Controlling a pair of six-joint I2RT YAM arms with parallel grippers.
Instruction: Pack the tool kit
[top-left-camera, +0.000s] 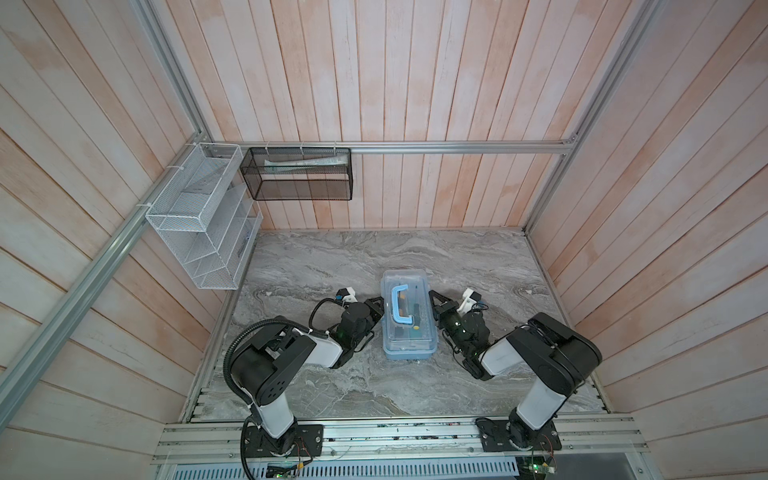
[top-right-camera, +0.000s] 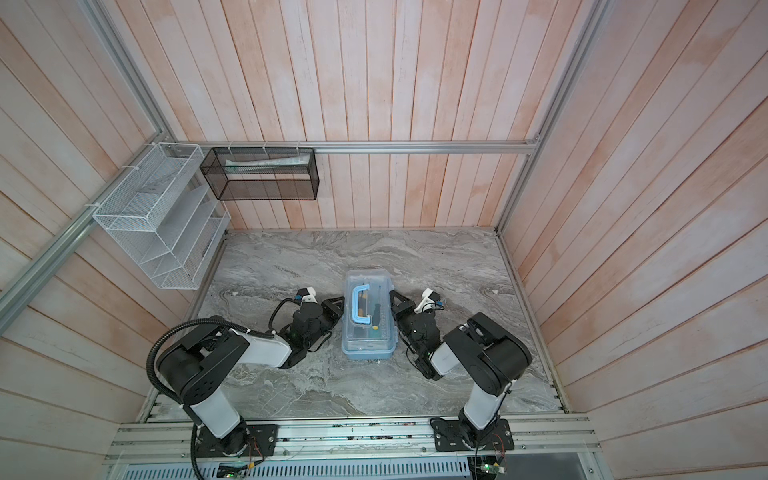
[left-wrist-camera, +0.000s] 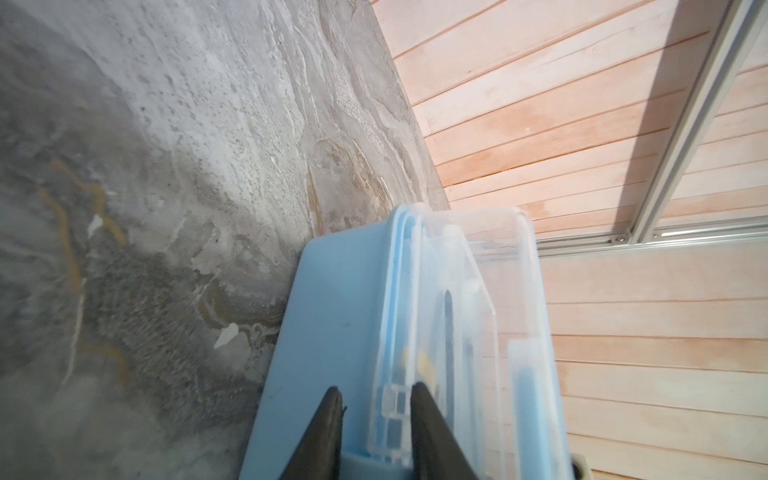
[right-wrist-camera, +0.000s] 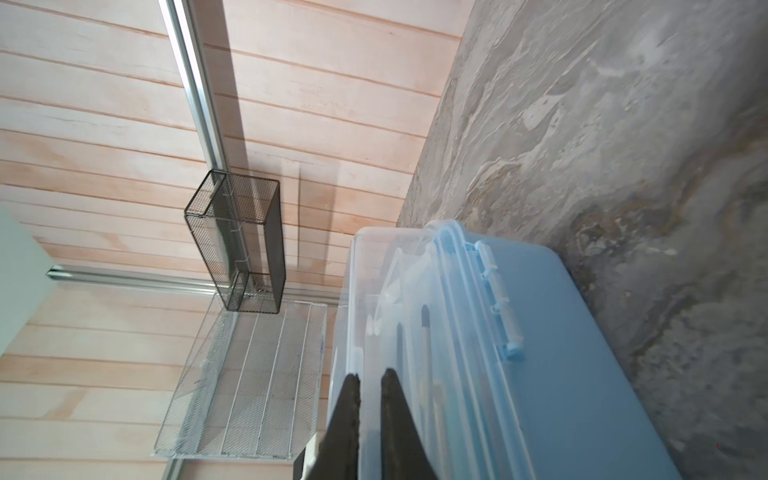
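Flanking tool kit (top-left-camera: 409, 332) low; L jaws astride rim, grip unclear; R jaws clenched at side.

Top views: high, looking down, same table (top-left-camera: 332, 257). Wrist views: close against tool kit (left-wrist-camera: 324, 332).

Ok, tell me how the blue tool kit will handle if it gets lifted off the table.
The tool kit should stay stiff: it looks like a rigid plastic case. Loose tools show through its clear lid, so they may slide and shift the weight if it tilts. Its smooth walls look slippery; the handle likely gives a surer hold.
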